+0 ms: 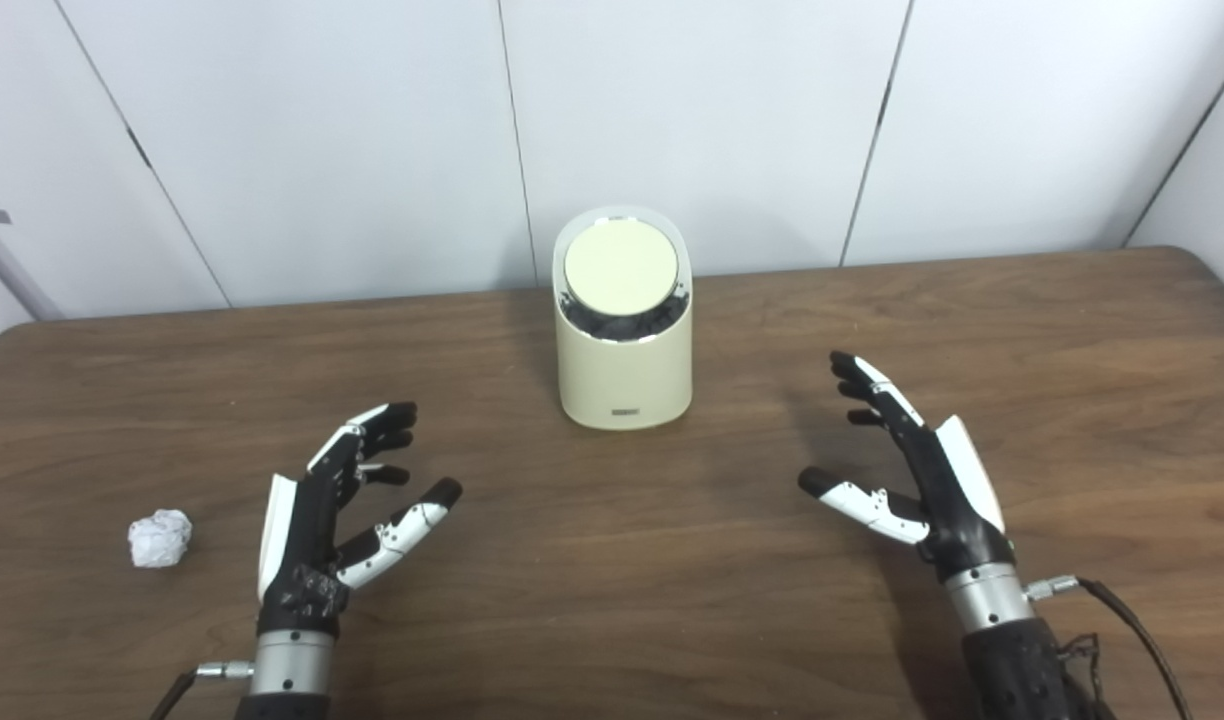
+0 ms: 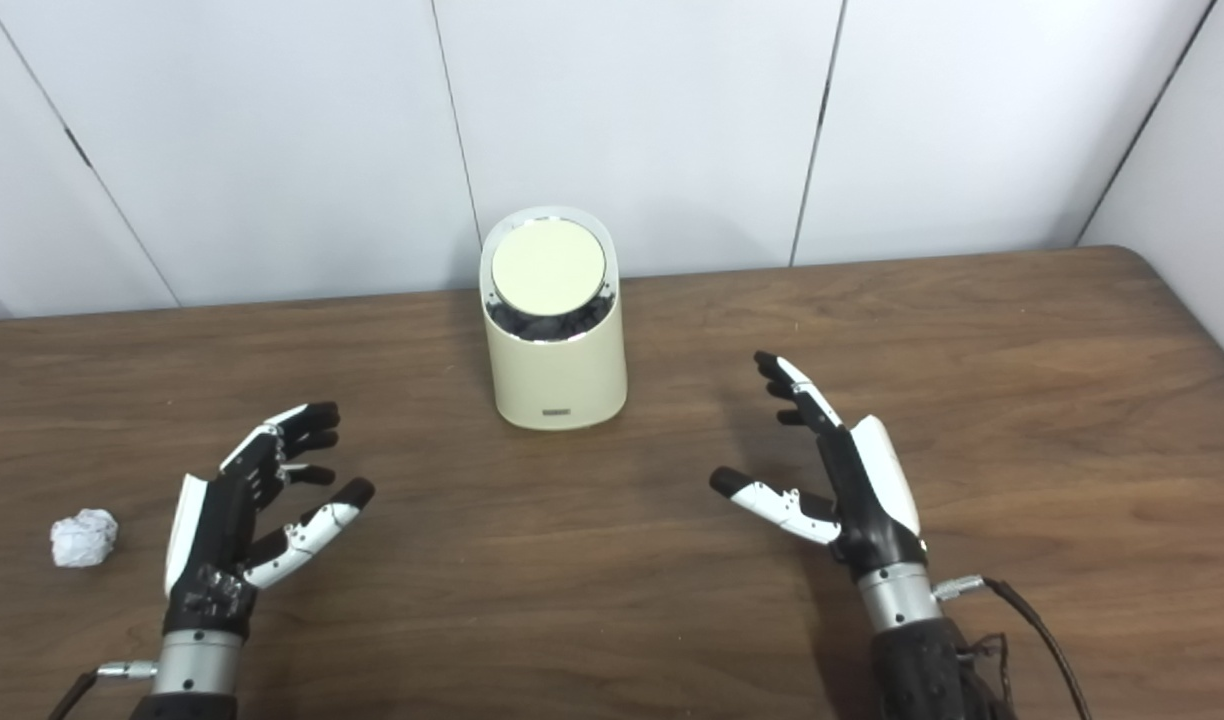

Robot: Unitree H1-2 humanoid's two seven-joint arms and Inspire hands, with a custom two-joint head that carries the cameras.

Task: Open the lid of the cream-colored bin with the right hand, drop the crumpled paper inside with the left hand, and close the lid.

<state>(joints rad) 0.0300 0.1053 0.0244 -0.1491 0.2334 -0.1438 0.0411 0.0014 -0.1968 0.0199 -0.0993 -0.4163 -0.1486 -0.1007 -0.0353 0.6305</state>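
Observation:
A cream-colored bin (image 1: 624, 345) stands upright at the back middle of the wooden table, its round slanted lid (image 1: 621, 267) facing me and lying in the rim, with dark liner showing below it. A crumpled white paper ball (image 1: 159, 537) lies on the table at the near left. My left hand (image 1: 342, 505) hovers open just to the right of the paper, fingers spread, holding nothing. Over on the other side, my right hand (image 1: 907, 465) is open too, in front of and to the right of the bin, well apart from it.
The brown wooden table (image 1: 612, 620) spans the view, with its far edge against white wall panels (image 1: 692, 120). A rounded table corner shows at the far right (image 1: 1187, 258). A cable (image 1: 1122, 620) trails from the right wrist.

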